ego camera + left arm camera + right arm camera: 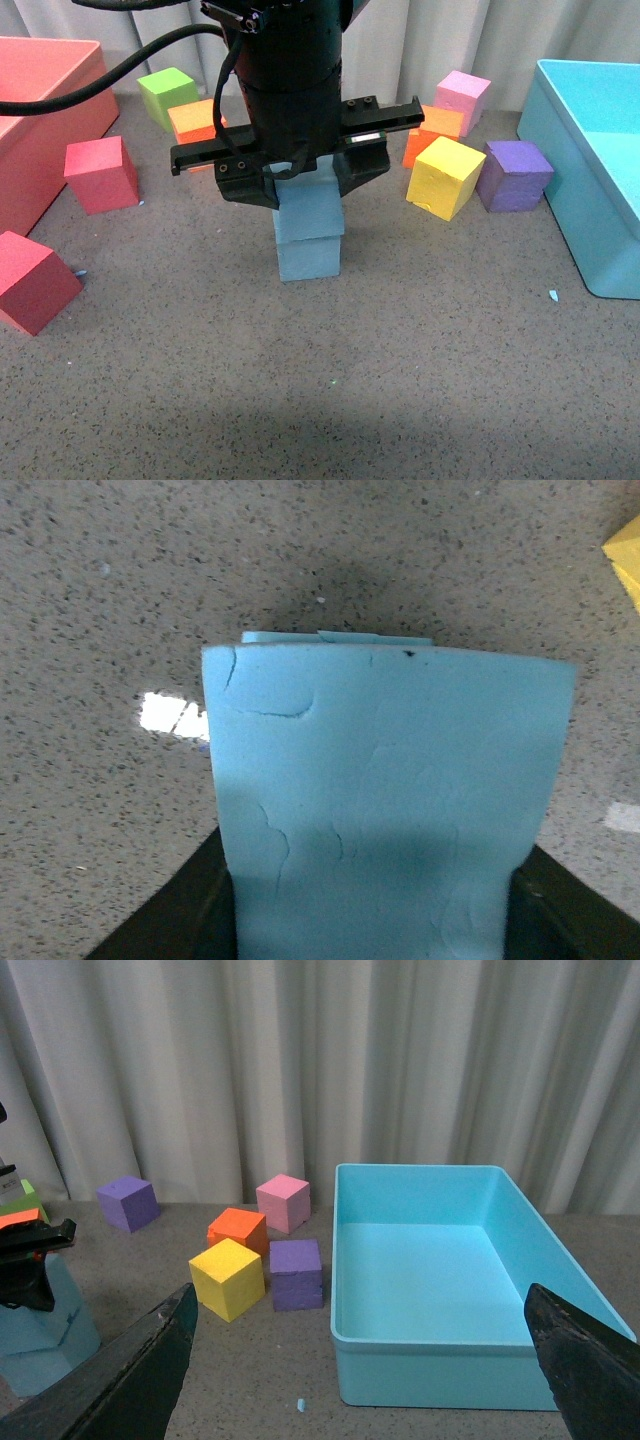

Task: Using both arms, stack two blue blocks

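In the front view, my left gripper [305, 185] is shut on a sky-blue block [310, 208]. That block rests on top of the second blue block [308, 258] on the grey floor, roughly aligned with it. In the left wrist view the held block [390, 800] fills the picture between the black fingers [165, 925]. A thin edge of the lower block [335, 637] shows beyond it. My right gripper [360, 1360] is open and empty, off to the right of the stack and out of the front view. The stack [50, 1325] shows at the edge of its view.
A large light-blue bin [600, 140] stands at the right and a pink-red bin [40, 110] at the left. Yellow [445, 177], purple [514, 175], orange [432, 128] and pink [462, 98] cubes lie behind right. Green [166, 95] and red [100, 173] cubes lie left.
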